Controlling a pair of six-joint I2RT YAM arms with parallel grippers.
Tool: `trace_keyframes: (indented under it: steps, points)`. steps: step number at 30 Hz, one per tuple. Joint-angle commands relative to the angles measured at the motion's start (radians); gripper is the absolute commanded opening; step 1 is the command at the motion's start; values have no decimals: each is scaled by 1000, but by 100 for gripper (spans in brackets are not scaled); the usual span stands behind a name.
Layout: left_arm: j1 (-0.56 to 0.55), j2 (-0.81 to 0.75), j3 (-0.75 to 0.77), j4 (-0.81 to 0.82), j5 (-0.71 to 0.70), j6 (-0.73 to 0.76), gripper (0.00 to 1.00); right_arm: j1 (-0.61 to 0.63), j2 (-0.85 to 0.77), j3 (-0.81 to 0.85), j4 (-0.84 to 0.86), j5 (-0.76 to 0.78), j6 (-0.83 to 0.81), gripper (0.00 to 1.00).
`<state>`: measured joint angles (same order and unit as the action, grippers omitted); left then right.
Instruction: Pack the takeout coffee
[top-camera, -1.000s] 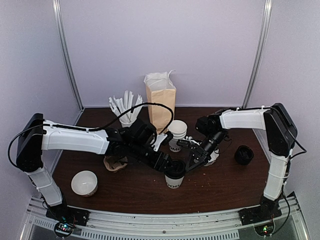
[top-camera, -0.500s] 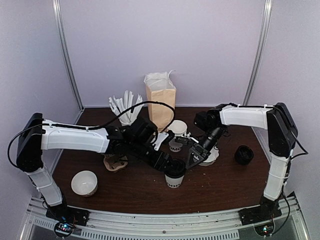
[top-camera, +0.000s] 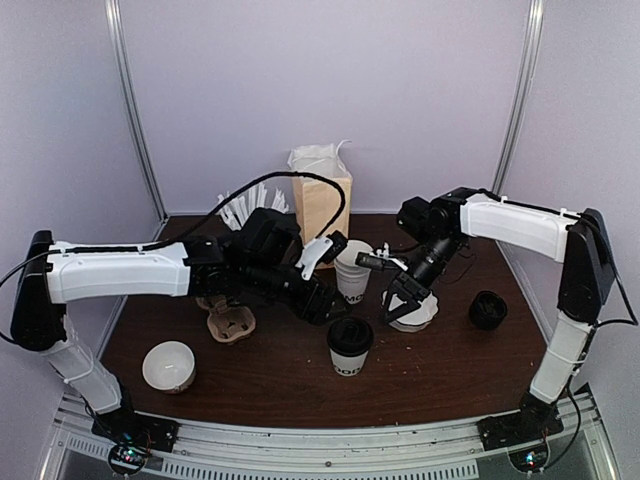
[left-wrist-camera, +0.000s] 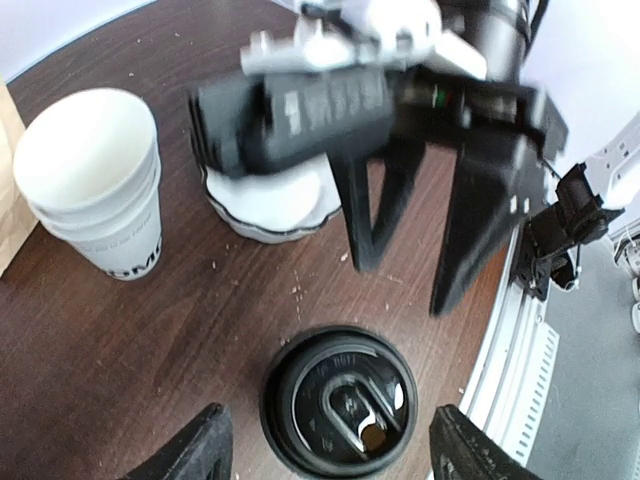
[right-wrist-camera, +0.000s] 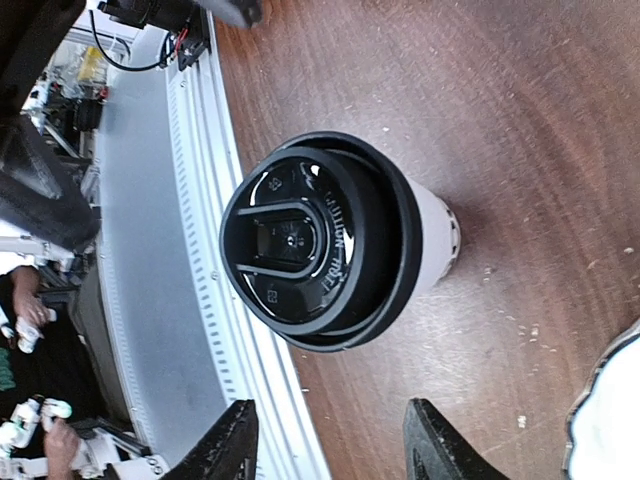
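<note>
L gripper (top-camera: 328, 305) jaws wide apart, empty, hovering just above & back-left of takeout coffee (top-camera: 350, 345). Cup upright on tabletop (top-camera: 270, 385), lid on, untouched. R gripper (top-camera: 402, 293) jaws apart too, empty, just back-right of cup.

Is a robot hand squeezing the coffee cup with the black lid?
No, the takeout coffee stands free on the table, with the left gripper and right gripper both open and off it.
</note>
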<state>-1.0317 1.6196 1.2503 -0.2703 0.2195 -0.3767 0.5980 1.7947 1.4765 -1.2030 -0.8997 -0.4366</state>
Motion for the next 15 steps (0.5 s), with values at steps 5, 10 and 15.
trace_keyframes:
  steps: [5, 10, 15]
  points:
    - [-46, -112, -142, -66, -74, -24, 73, 17, -38, 85, 62, 164, -92, 58]
    - [-56, -113, -175, -70, -64, -34, 75, 49, 33, 155, 7, 142, -183, 62]
    - [-59, -81, -176, -66, -63, -36, 76, 74, 88, 172, 25, 105, -172, 62]
